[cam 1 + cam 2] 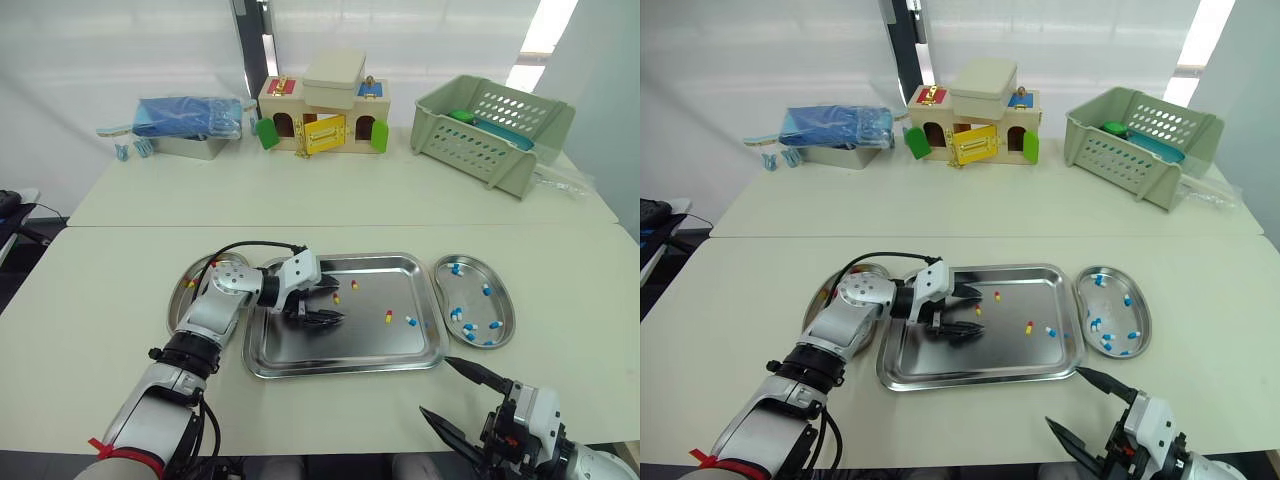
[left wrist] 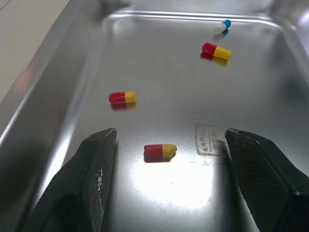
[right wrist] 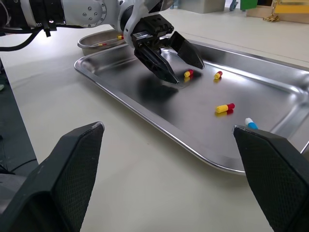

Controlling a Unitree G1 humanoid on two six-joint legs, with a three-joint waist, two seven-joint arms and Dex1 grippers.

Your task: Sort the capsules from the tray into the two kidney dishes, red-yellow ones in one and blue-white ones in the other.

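Two pale cream tables (image 1: 90,300) meet edge to edge in front of a white wall. Over the left part of a steel tray (image 1: 345,369) on the near table, the left gripper (image 1: 326,304) hangs low, its two black fingers spread wide and holding nothing; whether the tips touch the tray floor cannot be told. In the left wrist view one red-yellow capsule (image 2: 160,152) lies flat on the tray floor between those fingers, touching neither. Two more red-yellow capsules (image 2: 122,98) lie further out on the tray, well apart from each other, and a single blue-white capsule (image 2: 222,26) lies near the tray's right wall, close to the farthest of them. The right gripper (image 1: 436,386) hovers above the near edge of the table, in front of the tray's right corner, its fingers also spread wide and empty. Just beside the tray's left rim sits the left kidney dish (image 1: 178,300), with at least two red-yellow pills (image 3: 101,44) in it. Just beside the right rim sits the right kidney dish (image 1: 508,310), holding several blue-white capsules (image 1: 457,268). On the far table stand a metal tin (image 1: 185,148) with a blue bag (image 1: 190,115) on it, a wooden toy house (image 1: 320,110) with coloured doors, and a green slotted basket (image 1: 490,130)
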